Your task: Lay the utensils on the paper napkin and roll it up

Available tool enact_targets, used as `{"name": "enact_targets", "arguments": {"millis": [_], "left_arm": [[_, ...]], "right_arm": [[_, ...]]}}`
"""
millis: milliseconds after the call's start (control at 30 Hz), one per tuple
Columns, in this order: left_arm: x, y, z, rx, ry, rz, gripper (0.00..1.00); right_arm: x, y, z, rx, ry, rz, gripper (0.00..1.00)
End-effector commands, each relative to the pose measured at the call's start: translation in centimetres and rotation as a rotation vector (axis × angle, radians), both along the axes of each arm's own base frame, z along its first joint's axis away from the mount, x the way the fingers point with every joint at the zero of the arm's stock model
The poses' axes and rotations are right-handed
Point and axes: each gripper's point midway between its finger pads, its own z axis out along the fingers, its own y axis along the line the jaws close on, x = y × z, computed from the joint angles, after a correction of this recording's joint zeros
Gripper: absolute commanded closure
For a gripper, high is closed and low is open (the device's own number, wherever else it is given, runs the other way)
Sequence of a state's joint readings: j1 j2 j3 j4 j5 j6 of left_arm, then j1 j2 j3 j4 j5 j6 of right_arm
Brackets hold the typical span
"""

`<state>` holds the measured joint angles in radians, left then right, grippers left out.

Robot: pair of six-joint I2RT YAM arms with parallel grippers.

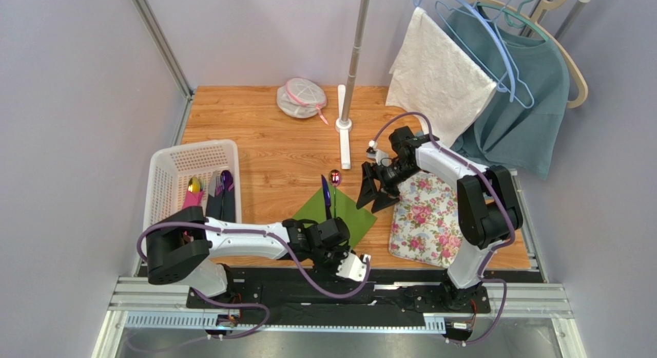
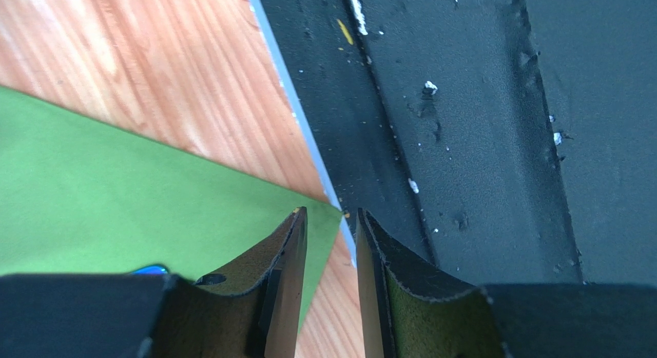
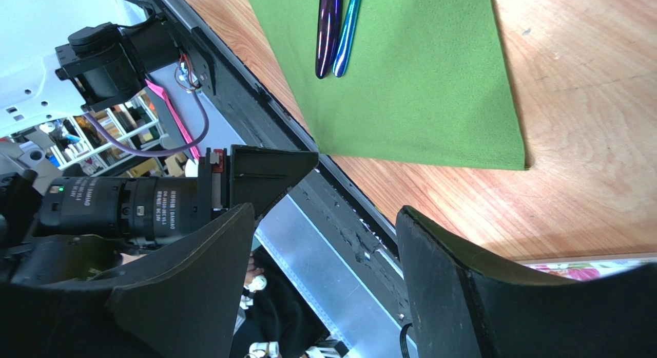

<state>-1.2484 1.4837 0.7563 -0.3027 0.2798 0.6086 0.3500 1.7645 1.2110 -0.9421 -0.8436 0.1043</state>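
The green paper napkin [image 1: 351, 212] lies flat on the wooden table, one corner pointing toward the near edge. Two utensils rest on it side by side: a blue-purple stick [image 1: 327, 195] and one with a glossy reddish head [image 1: 335, 175]. The right wrist view shows their handle ends [image 3: 331, 27] on the napkin [image 3: 409, 73]. My left gripper [image 1: 343, 252] is low at the napkin's near corner, jaws slightly open [image 2: 331, 212] and straddling the corner of the napkin [image 2: 116, 188], which lies flat. My right gripper [image 1: 375, 195] hovers just right of the napkin, wide open [image 3: 325, 212] and empty.
A white basket [image 1: 166, 181] at the left holds more utensils [image 1: 207, 190]. The floral mat [image 1: 424, 219] lies right of the napkin. A pole stand [image 1: 351, 65], a mesh bundle [image 1: 301, 96] and hung cloths [image 1: 436, 73] stand behind. The black rail [image 2: 463, 142] borders the near edge.
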Motion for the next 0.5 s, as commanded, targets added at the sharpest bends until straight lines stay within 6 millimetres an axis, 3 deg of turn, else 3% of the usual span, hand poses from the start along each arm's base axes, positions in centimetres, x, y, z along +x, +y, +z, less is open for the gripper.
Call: {"name": "enact_targets", "arguments": {"millis": [0, 300, 467], "left_arm": [[0.2, -0.6, -0.4, -0.021, -0.04, 0.005, 0.62], [0.3, -0.5, -1.6, -0.005, -0.063, 0.005, 0.64], [0.5, -0.6, -1.7, -0.004, -0.067, 0.013, 0.75]], "right_arm": [[0.8, 0.2, 0.3, 0.011, -0.011, -0.007, 0.29], [0.9, 0.1, 0.2, 0.011, -0.008, -0.009, 0.29], [0.9, 0.2, 0.1, 0.008, -0.003, -0.009, 0.28]]}}
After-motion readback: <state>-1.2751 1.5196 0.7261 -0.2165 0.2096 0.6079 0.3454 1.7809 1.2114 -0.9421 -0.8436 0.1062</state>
